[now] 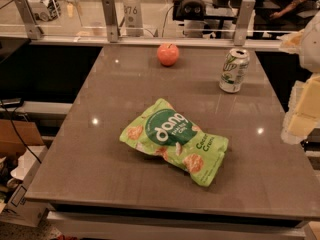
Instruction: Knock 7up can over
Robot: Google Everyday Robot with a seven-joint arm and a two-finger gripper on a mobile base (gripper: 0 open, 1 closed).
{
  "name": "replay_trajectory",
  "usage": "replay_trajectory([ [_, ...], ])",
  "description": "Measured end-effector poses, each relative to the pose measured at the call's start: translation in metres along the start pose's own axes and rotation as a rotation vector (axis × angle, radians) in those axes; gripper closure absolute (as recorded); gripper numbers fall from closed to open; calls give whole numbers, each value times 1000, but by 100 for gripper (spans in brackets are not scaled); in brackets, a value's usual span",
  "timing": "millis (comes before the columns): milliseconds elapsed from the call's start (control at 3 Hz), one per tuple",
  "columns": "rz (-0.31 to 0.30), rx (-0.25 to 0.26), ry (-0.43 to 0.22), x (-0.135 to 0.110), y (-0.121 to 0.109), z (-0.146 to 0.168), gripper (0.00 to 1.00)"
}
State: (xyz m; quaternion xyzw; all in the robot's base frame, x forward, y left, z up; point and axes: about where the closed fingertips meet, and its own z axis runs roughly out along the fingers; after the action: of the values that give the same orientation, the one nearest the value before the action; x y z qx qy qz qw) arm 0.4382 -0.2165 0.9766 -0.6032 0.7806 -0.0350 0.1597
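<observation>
The 7up can (234,70) stands upright on the far right part of the grey table (100,149), silver-white with green lettering and an open silver top. My gripper (302,109) shows as pale yellow and white parts at the right edge of the view, beyond the table's right side. It is to the right of the can and a little nearer to me, apart from it, with nothing seen in it.
A green snack bag (175,141) lies flat in the middle of the table. A red apple (168,54) sits at the far edge, left of the can. A glass barrier with metal posts (110,19) runs behind the table.
</observation>
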Motion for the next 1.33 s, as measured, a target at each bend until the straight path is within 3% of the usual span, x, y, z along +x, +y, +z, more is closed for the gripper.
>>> replay_trajectory([
  [667,-2,-12,-14,-2,-7,0,0],
  [1333,49,-45,-107,-1,-59,22,0],
])
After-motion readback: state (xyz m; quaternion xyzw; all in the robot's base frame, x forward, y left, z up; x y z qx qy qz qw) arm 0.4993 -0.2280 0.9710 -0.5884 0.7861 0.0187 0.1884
